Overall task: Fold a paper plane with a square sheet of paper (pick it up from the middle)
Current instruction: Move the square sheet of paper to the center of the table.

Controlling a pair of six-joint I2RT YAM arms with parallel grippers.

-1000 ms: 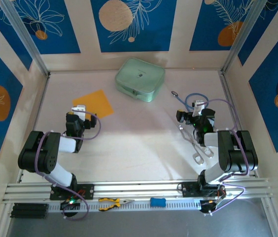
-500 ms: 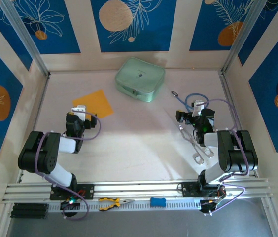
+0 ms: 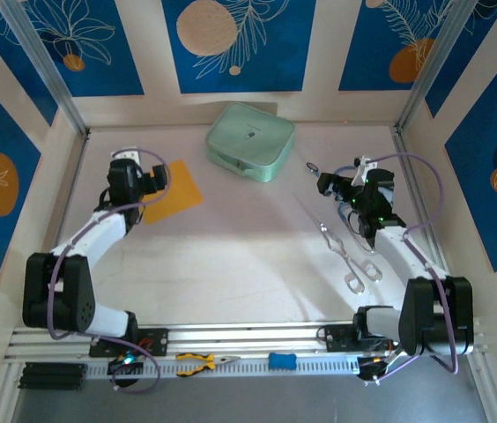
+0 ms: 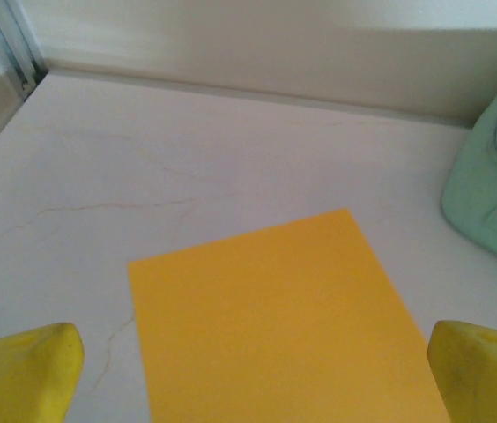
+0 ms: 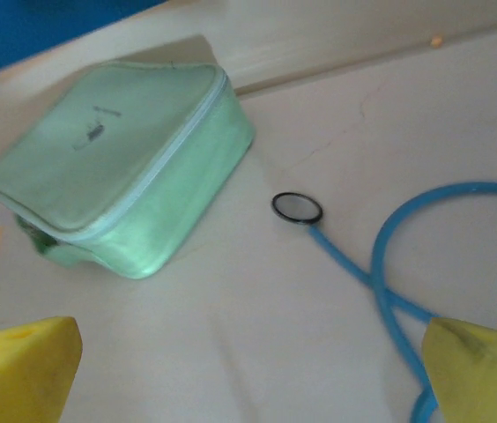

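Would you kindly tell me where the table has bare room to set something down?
The middle of the table is bare, bordered by the square sheet of paper, the pale green case and the metal tongs. The right side is crowded: blue stethoscope, tongs, right arm.

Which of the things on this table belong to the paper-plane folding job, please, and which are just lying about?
For the job:
- square sheet of paper, flat and unfolded

Lying about:
- pale green case
- blue tube with a ring end
- metal tongs
- orange-handled pliers
- small blue item beside the pliers
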